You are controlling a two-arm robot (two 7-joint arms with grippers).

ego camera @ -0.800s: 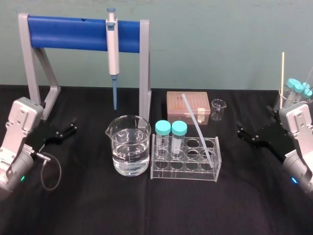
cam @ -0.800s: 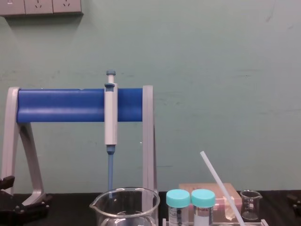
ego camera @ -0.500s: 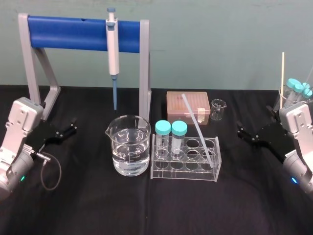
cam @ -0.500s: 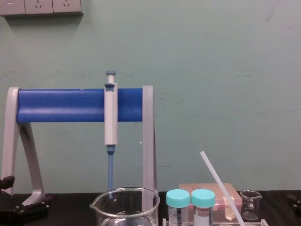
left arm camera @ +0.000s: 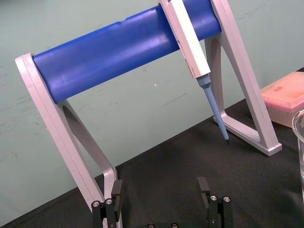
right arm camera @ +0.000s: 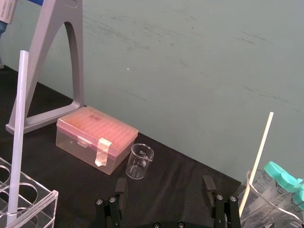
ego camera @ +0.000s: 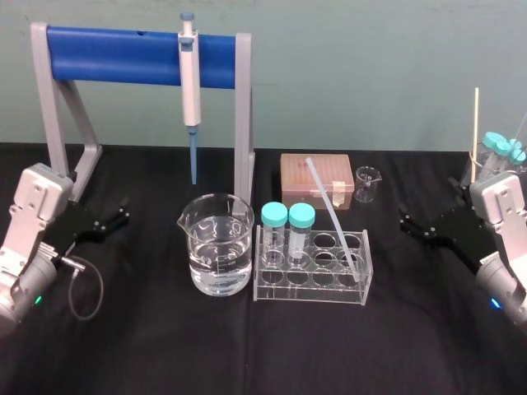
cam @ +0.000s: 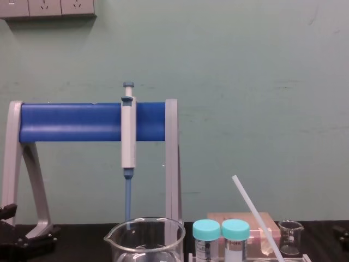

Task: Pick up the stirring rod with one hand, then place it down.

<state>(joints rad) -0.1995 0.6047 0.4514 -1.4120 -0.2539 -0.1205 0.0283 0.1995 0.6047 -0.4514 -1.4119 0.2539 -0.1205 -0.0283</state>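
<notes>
Stirring rod (ego camera: 332, 216): thin, straight, translucent white, smooth; it stands tilted in the tube rack (ego camera: 311, 281), foot in a hole at the rack's right end, top leaning left and far toward the pink box (ego camera: 317, 177). Tube rack: clear acrylic, rectangular, round holes in two rows, set at the centre of the black table cover (ego camera: 247, 346); at its left end stand two clear tubes (ego camera: 274, 234) with teal screw caps, their printed markings too small to read. Pink box: translucent plastic, lidded, with a strip of pale tape over its near edge. Small glass beaker (ego camera: 367, 183): just right of the box, graduation marks unreadable. Large glass beaker (ego camera: 216, 244): spouted, part-filled with clear liquid, just left of the rack. Pipette (ego camera: 190, 90): grey-white body, blue tip, hanging upright from the blue bar of a grey stand (ego camera: 244, 123) at the far left. Left gripper (ego camera: 123, 212): black, angular, low at the left edge, jaws spread apart and holding nothing. Right gripper (ego camera: 403, 220): black, low at the right edge, well apart from the rod, jaws likewise spread and bare.
</notes>
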